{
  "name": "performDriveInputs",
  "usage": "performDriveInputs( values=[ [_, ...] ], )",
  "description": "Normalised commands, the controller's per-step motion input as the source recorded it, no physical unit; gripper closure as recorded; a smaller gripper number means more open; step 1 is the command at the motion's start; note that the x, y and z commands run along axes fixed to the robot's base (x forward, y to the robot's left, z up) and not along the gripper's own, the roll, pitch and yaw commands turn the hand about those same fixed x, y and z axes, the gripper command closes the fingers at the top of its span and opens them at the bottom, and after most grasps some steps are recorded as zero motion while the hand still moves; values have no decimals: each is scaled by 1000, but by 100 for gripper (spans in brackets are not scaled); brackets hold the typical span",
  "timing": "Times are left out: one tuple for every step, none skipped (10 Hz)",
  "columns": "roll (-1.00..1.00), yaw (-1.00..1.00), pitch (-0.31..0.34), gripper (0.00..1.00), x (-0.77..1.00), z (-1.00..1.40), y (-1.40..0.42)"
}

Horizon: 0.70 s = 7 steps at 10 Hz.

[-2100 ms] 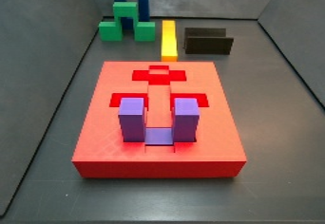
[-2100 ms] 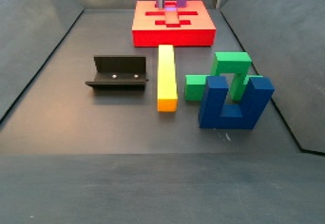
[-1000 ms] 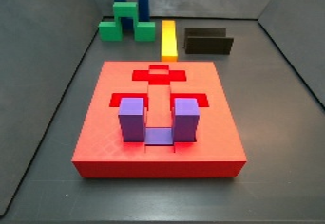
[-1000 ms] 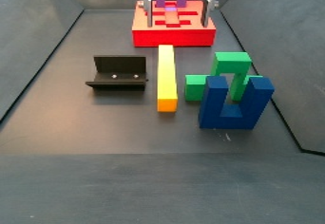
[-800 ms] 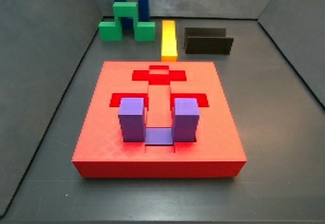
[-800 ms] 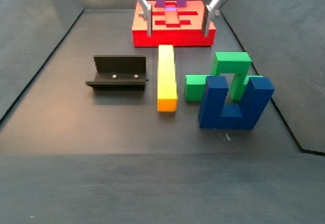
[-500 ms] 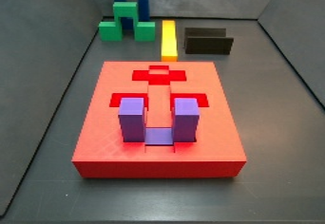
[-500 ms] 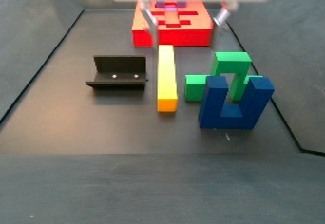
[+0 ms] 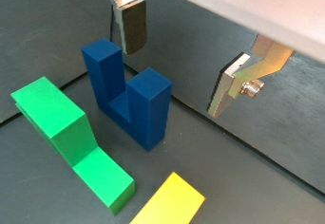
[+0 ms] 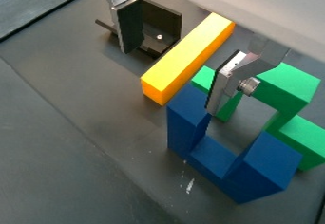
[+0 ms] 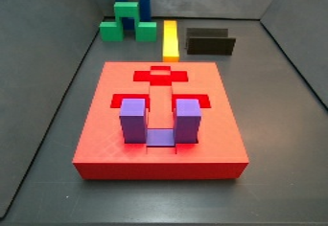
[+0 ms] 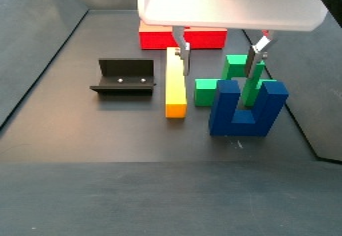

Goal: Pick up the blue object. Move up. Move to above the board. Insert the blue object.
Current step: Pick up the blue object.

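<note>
Two silver fingers of the gripper (image 12: 222, 48) hang spread wide apart w/ nothing between them, just above and behind the blue object (image 12: 246, 107) in a side view. Taking that blue object as the landmark and going left to right in that view: well to its left sits the fixture (image 12: 124, 77), dark bracket on the floor; nearer, the long yellow bar (image 12: 174, 80) lies lengthwise, apart from the blue object; then the green block (image 12: 235, 76) stands right behind the blue object, close against it, touching or not I can't tell. Far behind all of these is the board (image 12: 160, 35), mostly hidden by the gripper's white body.

Blue object stands upright on the dark floor, prongs up, nothing on it.

In a wrist view one finger (image 9: 131, 24) hangs past one prong of the blue object (image 9: 128, 92), and the other finger to the far side, so the jaws sit offset from the block, not straddling it. Green block (image 9: 74, 139) just beside it, yellow bar (image 9: 169, 201) at the frame's bottom edge.

In a side view, the board (image 11: 160, 115) carries a purple U-shaped block (image 11: 160, 120) seated in a recess; the blue object (image 11: 130, 2) shows far back, behind the green block (image 11: 127, 23).
</note>
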Motion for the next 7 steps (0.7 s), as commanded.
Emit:
performDriveInputs(
  values=[
    [-90,83,-131,0,0,-200,0],
    [-7,106,-131,0,-100,-266,-109],
    [0,60,-114,0,-134,-366,-57],
    [0,23,-103,0,-151,-349,-40],
    [0,0,-109,0,-171,-286,0],
    [36,0,-71,0,-31,-309,0],
    [14,31,-103,0,0,-294,26]
  ],
)
